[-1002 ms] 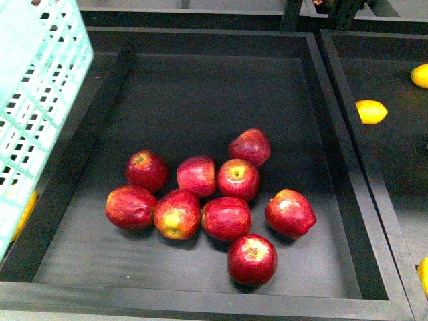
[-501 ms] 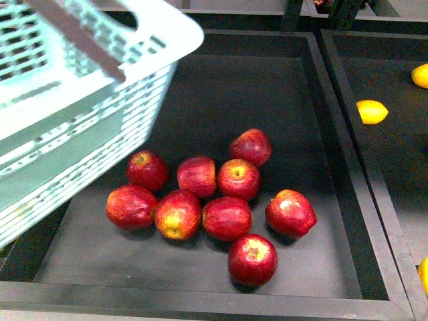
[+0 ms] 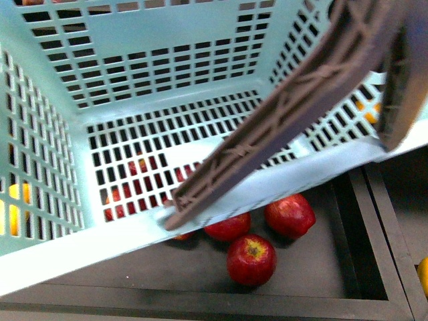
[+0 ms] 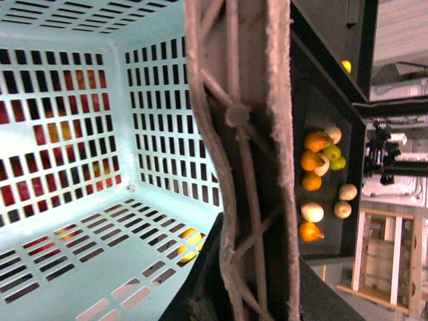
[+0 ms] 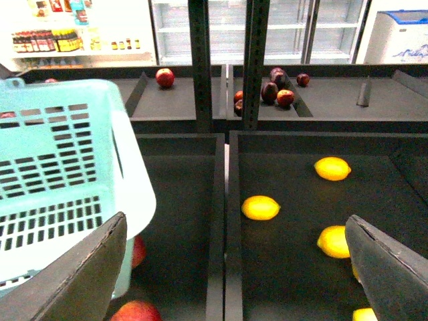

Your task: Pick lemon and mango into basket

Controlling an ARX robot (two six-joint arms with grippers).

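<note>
Dark fruit bins [image 5: 287, 267]: one basket [image 3: 200, 53], several lemons [image 5: 260, 207], right gripper [image 5: 235, 221] agape, left gripper [image 4: 251, 254] unclear

We identify a black tray [image 3: 321, 274] with raised rims in the front view. Three red apples [image 3: 251, 259] lie in full sight on its dark floor, close to the front rim and just beside one another. Further apples behind them are partly hidden.

In the right wrist view we note two adjoining trays divided by a shared rim. The apple tray [image 5: 180, 200] carries red fruit at its near end. The lemon tray [image 5: 287, 267] carries several lemons [image 5: 261, 208], mostly lying apart from one another. A rear shelf [image 5: 334, 100] holds a single apple [image 5: 164, 77] and a cluster of dark fruit [image 5: 274, 90].
</note>
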